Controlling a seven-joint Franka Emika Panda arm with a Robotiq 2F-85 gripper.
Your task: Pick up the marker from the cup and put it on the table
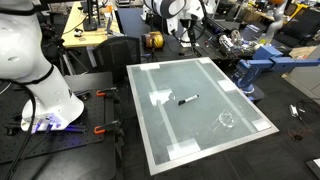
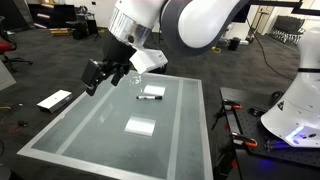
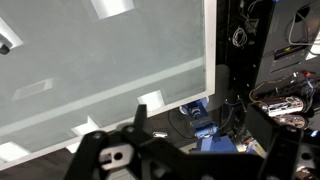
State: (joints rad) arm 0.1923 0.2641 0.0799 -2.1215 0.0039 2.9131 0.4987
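The black marker lies flat on the pale glass table, near its middle; it also shows in an exterior view. The clear cup stands on the table, apart from the marker, as a faint outline. My gripper hangs high above the table's edge, well away from both; its fingers look spread and empty. In the wrist view the gripper is a dark shape at the bottom, over the table's border.
A blue device stands beside the table and shows in the wrist view. A cluttered wooden workbench is behind. The white robot base and red-handled clamps sit at the table's side.
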